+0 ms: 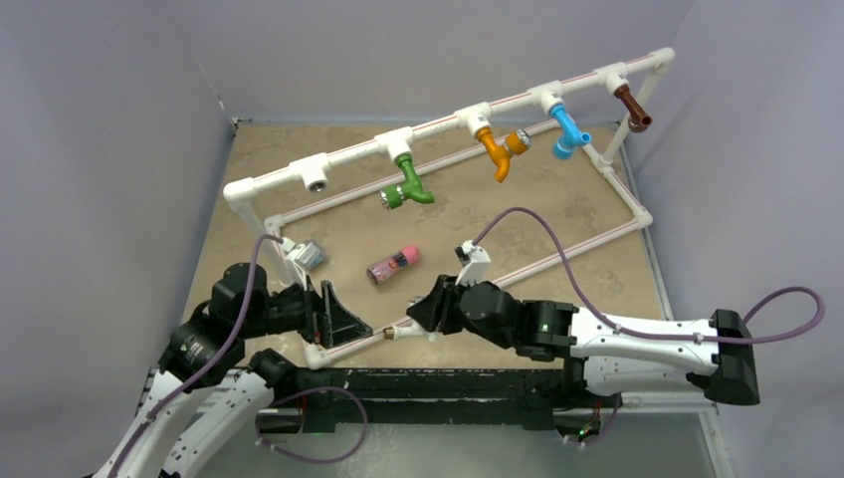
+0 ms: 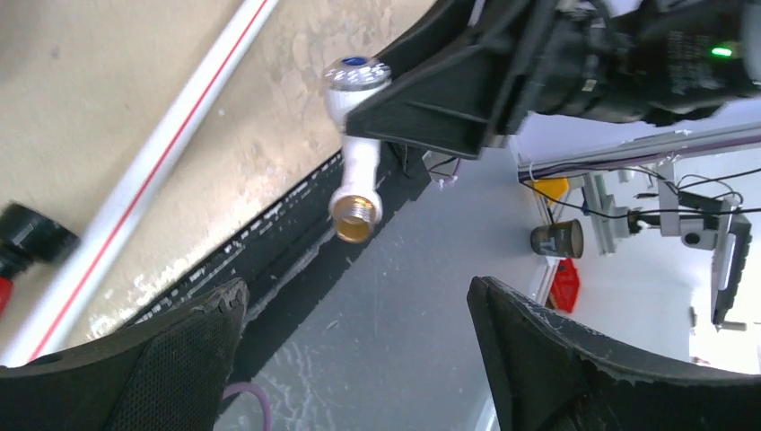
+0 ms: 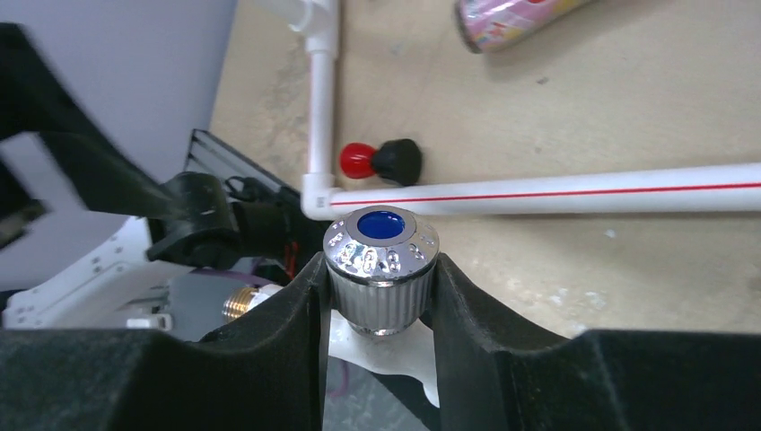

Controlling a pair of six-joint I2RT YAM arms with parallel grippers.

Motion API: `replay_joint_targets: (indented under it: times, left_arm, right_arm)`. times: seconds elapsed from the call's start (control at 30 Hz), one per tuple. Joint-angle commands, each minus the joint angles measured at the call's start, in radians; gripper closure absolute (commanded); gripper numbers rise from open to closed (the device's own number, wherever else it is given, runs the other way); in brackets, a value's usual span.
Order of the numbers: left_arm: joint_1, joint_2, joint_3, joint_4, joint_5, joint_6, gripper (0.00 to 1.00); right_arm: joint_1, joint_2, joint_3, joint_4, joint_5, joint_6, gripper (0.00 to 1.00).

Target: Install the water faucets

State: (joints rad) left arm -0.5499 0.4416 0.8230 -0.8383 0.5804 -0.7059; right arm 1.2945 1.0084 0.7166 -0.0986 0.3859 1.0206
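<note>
Faucets, mounted: four on the upper rail of the frame [image 1: 438,125]: green faucet [image 1: 406,189], orange faucet [image 1: 500,149], blue faucet [image 1: 567,129], brown faucet [image 1: 632,108].
Faucets, loose: one, the white faucet [image 2: 359,162], held at the near edge of the surface [image 1: 557,199], with its brass thread pointing toward the left claw.
Fittings: five on the upper rail; the leftmost fitting [image 1: 316,181] shows an open socket.
Right claw [image 3: 380,269]: clamped on the white faucet's ribbed knob.
Left claw [image 2: 354,301]: spread wide, nothing between the fingers, just beside the right claw.
Other items: one cylinder [image 1: 391,266] and one small red and black object, lying inside the frame.
Edges: walls stand close on the left, rear and right.
Room: bare surface between the cylinder and the mounted faucets.
</note>
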Motion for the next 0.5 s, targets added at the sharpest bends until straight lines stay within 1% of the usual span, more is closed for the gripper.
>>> replay_joint_targets:
  times: [0.0,0.07,0.17,0.23,0.37,0.47]
  left_arm:
    - [0.006,-0.056,-0.075,0.036,0.038,-0.143,0.09]
    - [0.005,-0.083,-0.100,0.045,0.032,-0.175,0.10]
    - [0.006,-0.114,-0.134,0.077,0.006,-0.237,0.15]
    - [0.006,-0.123,-0.157,0.107,0.009,-0.273,0.17]
    - [0.005,-0.117,-0.160,0.120,-0.003,-0.287,0.19]
    - [0.007,-0.113,-0.157,0.120,-0.005,-0.287,0.22]
  right_arm:
    - [0.072,0.024,0.115,0.073,0.144,0.039,1.00]
    - [0.098,0.040,0.133,0.073,0.169,0.052,1.00]
    - [0.131,0.089,0.160,0.074,0.199,0.078,1.00]
    - [0.145,0.128,0.189,0.061,0.217,0.096,1.00]
    - [0.162,0.204,0.254,-0.002,0.252,0.143,1.00]
    - [0.163,0.223,0.269,0.003,0.254,0.155,1.00]
